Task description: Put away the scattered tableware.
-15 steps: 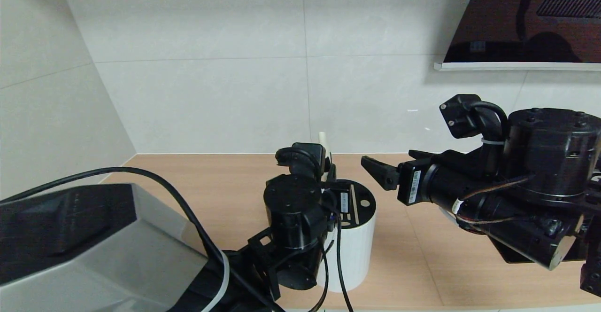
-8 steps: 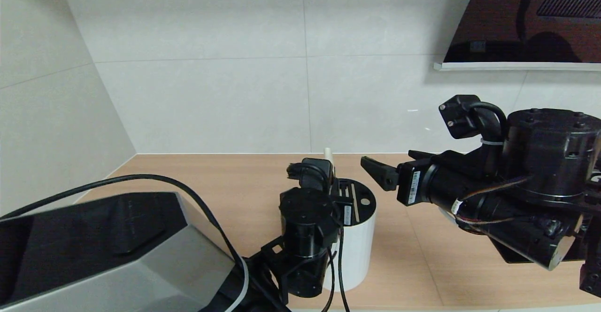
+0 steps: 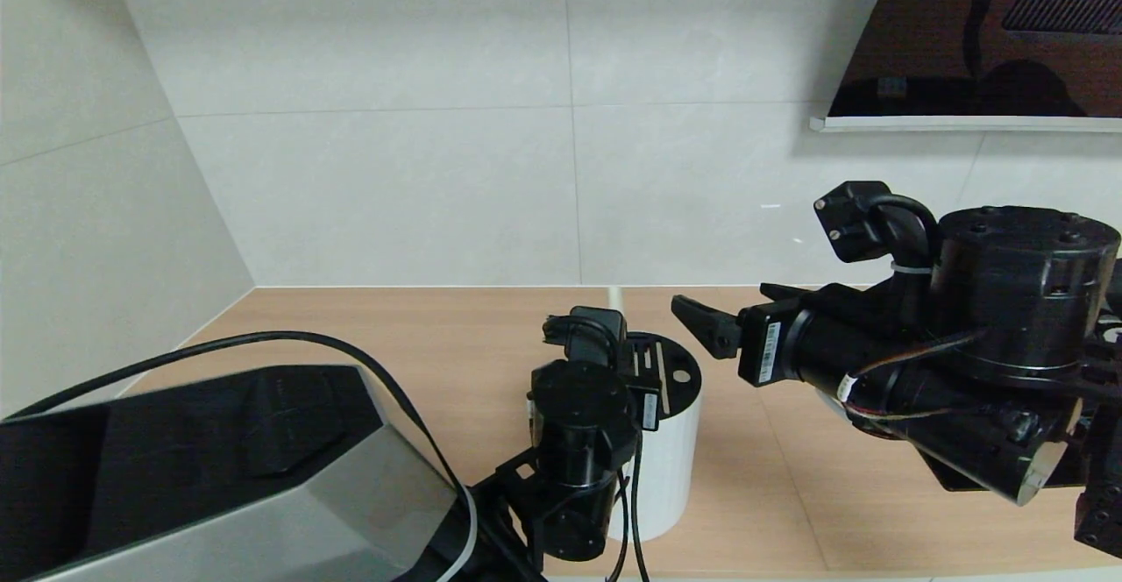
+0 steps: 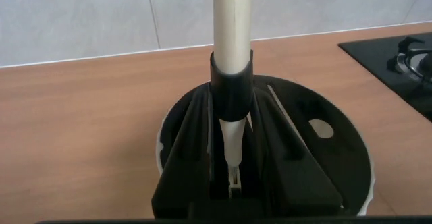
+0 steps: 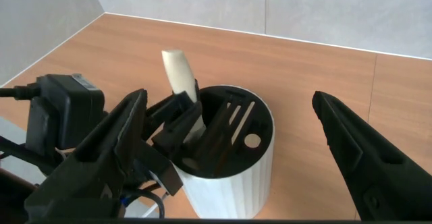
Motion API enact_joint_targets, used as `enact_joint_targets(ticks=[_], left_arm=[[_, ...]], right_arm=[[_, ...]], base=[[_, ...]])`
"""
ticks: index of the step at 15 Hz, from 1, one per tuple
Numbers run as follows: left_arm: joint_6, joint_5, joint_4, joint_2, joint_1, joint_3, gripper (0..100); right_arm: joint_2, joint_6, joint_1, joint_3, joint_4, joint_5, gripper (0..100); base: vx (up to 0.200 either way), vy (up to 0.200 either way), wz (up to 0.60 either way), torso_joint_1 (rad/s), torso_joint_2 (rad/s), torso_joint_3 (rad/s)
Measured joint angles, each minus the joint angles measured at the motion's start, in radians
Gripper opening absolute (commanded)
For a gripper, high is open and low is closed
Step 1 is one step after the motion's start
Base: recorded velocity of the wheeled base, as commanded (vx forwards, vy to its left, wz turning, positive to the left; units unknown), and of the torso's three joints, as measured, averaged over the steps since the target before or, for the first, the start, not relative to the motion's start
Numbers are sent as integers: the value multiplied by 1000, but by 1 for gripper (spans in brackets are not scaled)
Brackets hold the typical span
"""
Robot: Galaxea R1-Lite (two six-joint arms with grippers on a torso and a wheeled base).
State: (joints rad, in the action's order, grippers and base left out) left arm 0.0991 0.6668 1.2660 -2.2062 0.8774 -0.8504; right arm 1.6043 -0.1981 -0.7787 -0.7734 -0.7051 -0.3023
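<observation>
Quick update from the remote desk. I'm mid-way through stowing 1 piece: the left gripper point(image 5: 183, 118) is clamped on a cream-handled utensil point(image 4: 231, 21), gripping it low down so the pale handle sticks up past the fingers. The white holder point(image 3: 671, 468) with the black slotted top sits directly under that gripper. From the left wrist cam the thin lower end of the utensil looks lined up with 1 of the slots. It seems to be dipping in, but I can't tell how deep it has gone.

The right gripper point(image 3: 723, 294) has its fingers spread wide apart with nothing in them. It hangs above the wooden counter point(image 3: 394, 337), with the holder just ahead of it and lower, toward the left arm's side. It isn't touching the holder.

So I'd call this the insertion step, not finished. My guess for the next move: go straight down so the utensil doesn't bind on the slot edges, then let go once it rests on its own, and lift the left gripper clear without dragging it back out. The holder looks light, so a sideways nudge could tip it.
</observation>
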Motion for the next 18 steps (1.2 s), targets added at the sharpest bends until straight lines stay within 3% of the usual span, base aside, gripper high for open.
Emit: enact_joint_targets(ticks=[1,8,13,15,18], left_arm=[[8,0,1,-1,0,-1,100],[12,0,3,1,0,-3,100],[6,-9,64,113,-3,35,100],[-7,-53,66,208,-9,84,100],[-34,-193,44,399,-19,199,100]], right_arm=[[0,0,0,0,0,0,100],[0,0,0,1,-1,0,100],[-3,0,0,0,-1,0,100],[-10,0,0,5,-2,-2,100],[-45,0,10,25,-5,-18,100]], base=[[0,0,0,0,0,0],[0,0,0,0,0,0],[0,0,0,0,0,0],[0,0,0,0,0,0],[0,0,0,0,0,0]])
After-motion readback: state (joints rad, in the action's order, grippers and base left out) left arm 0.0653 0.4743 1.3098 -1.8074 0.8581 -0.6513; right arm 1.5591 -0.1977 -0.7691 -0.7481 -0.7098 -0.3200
